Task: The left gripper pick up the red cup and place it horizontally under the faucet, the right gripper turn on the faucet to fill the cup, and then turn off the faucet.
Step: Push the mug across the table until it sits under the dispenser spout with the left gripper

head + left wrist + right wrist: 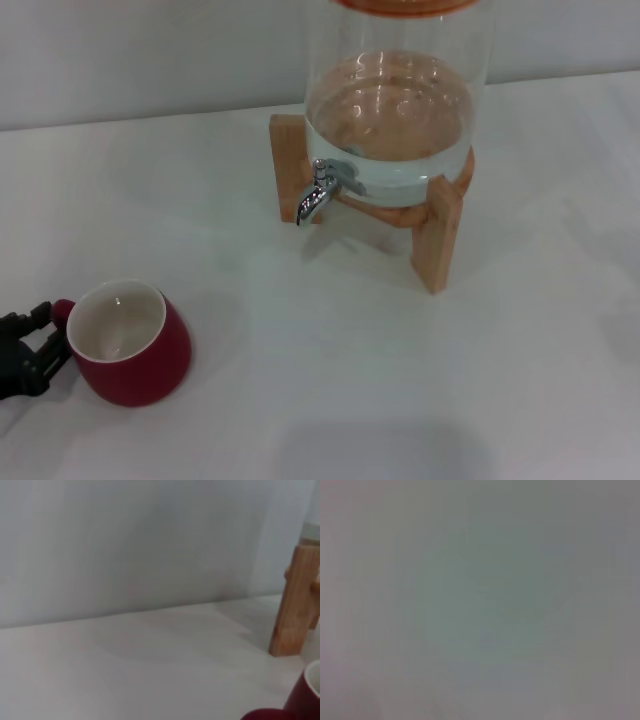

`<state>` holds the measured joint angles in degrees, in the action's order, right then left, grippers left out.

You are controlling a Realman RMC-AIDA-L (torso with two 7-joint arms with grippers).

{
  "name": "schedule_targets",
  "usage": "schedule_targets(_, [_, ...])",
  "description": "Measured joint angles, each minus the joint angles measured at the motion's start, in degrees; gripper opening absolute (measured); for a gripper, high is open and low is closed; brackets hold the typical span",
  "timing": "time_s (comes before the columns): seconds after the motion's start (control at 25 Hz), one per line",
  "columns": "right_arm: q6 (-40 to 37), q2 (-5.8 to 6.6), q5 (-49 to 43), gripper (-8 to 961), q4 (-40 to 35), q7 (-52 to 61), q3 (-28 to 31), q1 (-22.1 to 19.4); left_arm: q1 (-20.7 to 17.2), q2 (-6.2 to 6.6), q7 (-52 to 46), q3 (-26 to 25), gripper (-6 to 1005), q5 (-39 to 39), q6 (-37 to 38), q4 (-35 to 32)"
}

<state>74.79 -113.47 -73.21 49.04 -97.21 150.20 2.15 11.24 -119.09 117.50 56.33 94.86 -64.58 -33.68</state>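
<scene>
The red cup [132, 343] stands upright on the white table at the front left, its cream inside showing and its small handle [62, 310] pointing left. My left gripper [48, 338] is at the left edge, just left of the cup, fingers spread on either side of the handle region and level with it. A part of the cup also shows in the left wrist view [304, 700]. The chrome faucet [318, 192] sticks out of the glass dispenser jar [395, 100], its spout pointing down, far from the cup. The right gripper is out of view.
The jar holds water and rests on a wooden stand [436, 235], whose leg also shows in the left wrist view [293, 605]. A white wall runs behind the table [360, 360]. The right wrist view shows only plain grey.
</scene>
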Motion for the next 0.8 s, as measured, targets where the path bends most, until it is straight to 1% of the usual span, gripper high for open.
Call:
schedule_targets(0.2, [0.0, 0.01, 0.0, 722, 0.0, 0.0, 0.0, 0.1, 0.5, 0.0, 0.0, 0.0, 392, -0.6, 0.0, -0.1])
schedule_targets(0.44, [0.0, 0.01, 0.0, 722, 0.0, -0.1, 0.0, 0.1, 0.7, 0.02, 0.0, 0.0, 378, -0.8, 0.0, -0.2])
schedule_targets(0.64, [0.0, 0.01, 0.0, 722, 0.0, -0.2, 0.1, 0.1, 0.4, -0.17, 0.0, 0.0, 372, -2.9, 0.0, -1.9])
schedule_targets(0.8, [0.0, 0.01, 0.0, 722, 0.0, -0.3, 0.2, 0.1, 0.2, -0.22, 0.0, 0.0, 368, -3.2, 0.0, -2.2])
